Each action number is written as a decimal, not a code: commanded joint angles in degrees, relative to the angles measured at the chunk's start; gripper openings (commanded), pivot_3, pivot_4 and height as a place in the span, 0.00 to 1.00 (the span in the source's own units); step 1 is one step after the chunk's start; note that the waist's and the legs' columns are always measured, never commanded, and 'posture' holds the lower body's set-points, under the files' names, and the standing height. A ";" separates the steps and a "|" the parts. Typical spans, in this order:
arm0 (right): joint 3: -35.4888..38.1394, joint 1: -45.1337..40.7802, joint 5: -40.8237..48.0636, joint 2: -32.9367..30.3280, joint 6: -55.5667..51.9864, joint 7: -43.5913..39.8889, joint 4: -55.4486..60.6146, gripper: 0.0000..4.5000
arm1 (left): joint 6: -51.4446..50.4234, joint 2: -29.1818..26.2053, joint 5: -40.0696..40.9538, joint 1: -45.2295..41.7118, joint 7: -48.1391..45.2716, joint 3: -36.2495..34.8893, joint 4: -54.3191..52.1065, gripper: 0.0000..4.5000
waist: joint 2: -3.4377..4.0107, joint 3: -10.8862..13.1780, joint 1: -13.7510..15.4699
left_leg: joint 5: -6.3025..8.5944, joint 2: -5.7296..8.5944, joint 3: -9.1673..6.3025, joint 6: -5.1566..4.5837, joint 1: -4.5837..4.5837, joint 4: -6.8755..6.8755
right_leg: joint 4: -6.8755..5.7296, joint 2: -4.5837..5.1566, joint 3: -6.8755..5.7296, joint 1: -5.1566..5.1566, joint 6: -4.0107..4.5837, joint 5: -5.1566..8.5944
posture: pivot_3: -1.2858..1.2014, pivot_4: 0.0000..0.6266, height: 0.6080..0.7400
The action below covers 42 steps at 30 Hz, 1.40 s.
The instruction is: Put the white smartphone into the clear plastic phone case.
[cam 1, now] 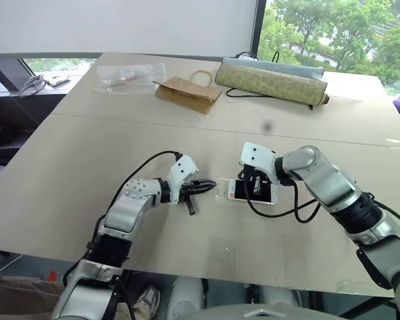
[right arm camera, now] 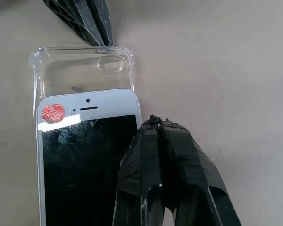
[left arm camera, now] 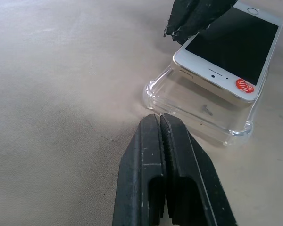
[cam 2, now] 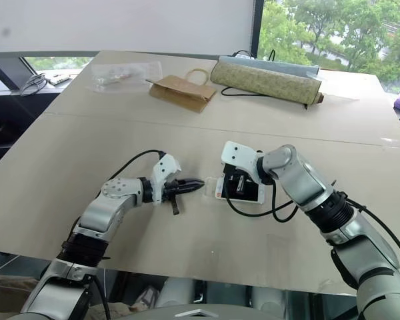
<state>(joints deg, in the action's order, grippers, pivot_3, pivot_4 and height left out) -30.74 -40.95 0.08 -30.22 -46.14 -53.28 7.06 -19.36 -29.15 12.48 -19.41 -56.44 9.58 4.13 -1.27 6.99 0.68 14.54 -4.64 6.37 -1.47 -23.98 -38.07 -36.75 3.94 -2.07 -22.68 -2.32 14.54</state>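
The white smartphone (right arm camera: 85, 155) lies screen up on the clear plastic phone case (right arm camera: 80, 70) in the middle of the table, with a red sticker near its earpiece. It is shifted along the case, so the end with the camera cut-out lies bare. My right gripper (right arm camera: 158, 120) is shut, and its tips are just off the phone, beside one long edge. My left gripper (left arm camera: 159, 117) is also shut, empty, with its tips at the bare end of the case (cam 1: 221, 187). The head view has the phone (cam 1: 252, 191) between both hands.
At the back of the table (cam 1: 67, 167) lie a brown paper bag (cam 1: 187, 93), a long rolled olive pouch (cam 1: 270, 81) with a black cable, and a crinkled clear bag (cam 1: 129, 78) of small items. A window runs behind.
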 commanded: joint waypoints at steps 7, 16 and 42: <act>6.09 -0.59 2.01 0.92 -1.79 2.65 4.19 0.00 | 0.12 -0.10 -0.52 0.78 0.29 0.65 -0.98 0.02 | 0.00 0.01 0.01 | 0.00 0.00 0.00 0.01 0.00 0.00 | 0.00 0.00 0.00 0.00 0.00 0.00 | 0.52 0.24 1.00; 8.93 4.98 8.33 -1.38 -4.95 1.09 10.49 0.00 | 0.21 -0.16 -0.33 1.38 0.39 0.56 -1.42 0.02 | -0.02 -0.01 0.03 | 0.01 0.00 -0.02 -0.01 0.00 0.02 | 0.02 0.00 -0.01 0.00 0.00 0.00 | 0.52 0.24 1.00; -6.82 8.52 0.30 -4.57 -1.47 0.88 4.17 0.00 | -0.69 0.27 -0.11 1.66 1.43 0.74 -2.47 0.02 | -0.20 -0.18 -0.05 | 0.01 0.00 -0.05 -0.02 0.17 0.01 | -0.01 0.00 0.00 0.08 0.01 0.01 | 0.52 0.24 1.00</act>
<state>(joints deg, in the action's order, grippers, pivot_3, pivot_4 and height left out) -33.70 -34.28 3.37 -34.05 -45.86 -53.31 16.29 -19.66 -29.03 12.50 -18.13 -54.93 9.58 2.91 -1.47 6.81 0.63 14.55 -4.64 6.31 -1.49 -23.79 -38.06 -36.76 3.95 -2.07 -22.59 -2.31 14.54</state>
